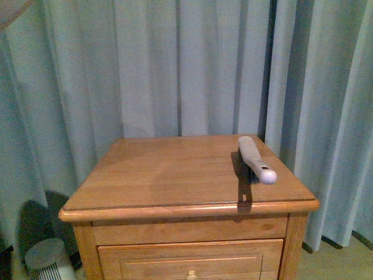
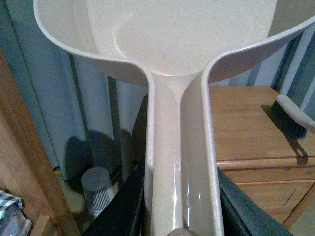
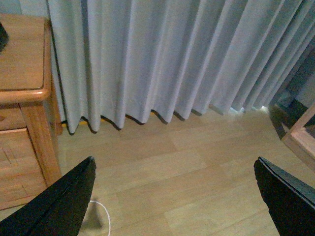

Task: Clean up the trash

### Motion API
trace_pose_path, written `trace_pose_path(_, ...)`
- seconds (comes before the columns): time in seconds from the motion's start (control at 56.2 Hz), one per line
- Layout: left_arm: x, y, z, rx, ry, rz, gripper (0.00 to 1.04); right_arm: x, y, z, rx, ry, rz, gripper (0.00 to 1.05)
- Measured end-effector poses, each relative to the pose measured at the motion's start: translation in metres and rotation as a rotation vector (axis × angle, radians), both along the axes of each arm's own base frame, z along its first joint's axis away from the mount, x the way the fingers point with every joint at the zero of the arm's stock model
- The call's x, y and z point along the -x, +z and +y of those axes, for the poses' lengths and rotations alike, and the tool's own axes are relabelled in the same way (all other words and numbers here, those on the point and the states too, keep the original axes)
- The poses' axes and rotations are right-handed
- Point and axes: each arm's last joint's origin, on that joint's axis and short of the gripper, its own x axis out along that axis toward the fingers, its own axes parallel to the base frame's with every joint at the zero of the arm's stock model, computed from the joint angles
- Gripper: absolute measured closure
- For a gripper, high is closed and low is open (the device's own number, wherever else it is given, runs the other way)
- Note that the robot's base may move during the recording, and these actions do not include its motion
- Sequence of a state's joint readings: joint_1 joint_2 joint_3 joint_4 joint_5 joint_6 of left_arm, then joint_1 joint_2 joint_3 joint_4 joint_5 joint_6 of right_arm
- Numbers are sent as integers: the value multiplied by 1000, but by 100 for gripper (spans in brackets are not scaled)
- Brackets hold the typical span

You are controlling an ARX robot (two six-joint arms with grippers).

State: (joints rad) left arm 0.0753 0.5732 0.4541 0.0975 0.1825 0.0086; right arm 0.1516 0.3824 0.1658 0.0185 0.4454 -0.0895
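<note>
A brush [image 1: 256,158] with a pale handle and dark bristles lay on the wooden nightstand [image 1: 175,175], near its right-hand edge, with the rounded handle end pointing toward the front corner. In the left wrist view the picture's edge cut it off, so only part of the handle and bristles showed. A blue-grey curtain [image 1: 175,64] hung behind the nightstand. On the floor to the nightstand's left stood a small grey ribbed canister [image 1: 49,259], partly cut off in the front view; what it was could not be made out. The drawer knob [image 1: 191,274] was clipped by the bottom of the frame.

The left gripper [image 2: 182,211] was clamped on the handle of a cream dustpan [image 2: 167,44], its dark fingers [image 2: 120,206] pressed against either side. The pan filled most of that view and hid much behind it, and its scoop ran out of frame at the top. A checked cloth [image 2: 10,201] showed only as a corner at the edge.

The right gripper [image 3: 174,162] hung over the wooden floor [image 3: 187,182] beside the nightstand, its jaws wide apart and holding nothing. Only the finger tips showed. A white cable [image 3: 103,216] curled on the floor near one finger. A dark shape [image 3: 2,37] at the frame's corner was too cropped to identify.
</note>
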Motion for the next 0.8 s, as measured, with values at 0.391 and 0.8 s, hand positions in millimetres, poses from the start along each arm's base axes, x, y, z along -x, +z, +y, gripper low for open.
trace_pose_path(0.391,0,0,0,2,0,0,77,-153,130,58,-245,113,246,7)
trace_pose_path(0.8,0,0,0,2,0,0,77,-273,116,177,-383,71,542,7)
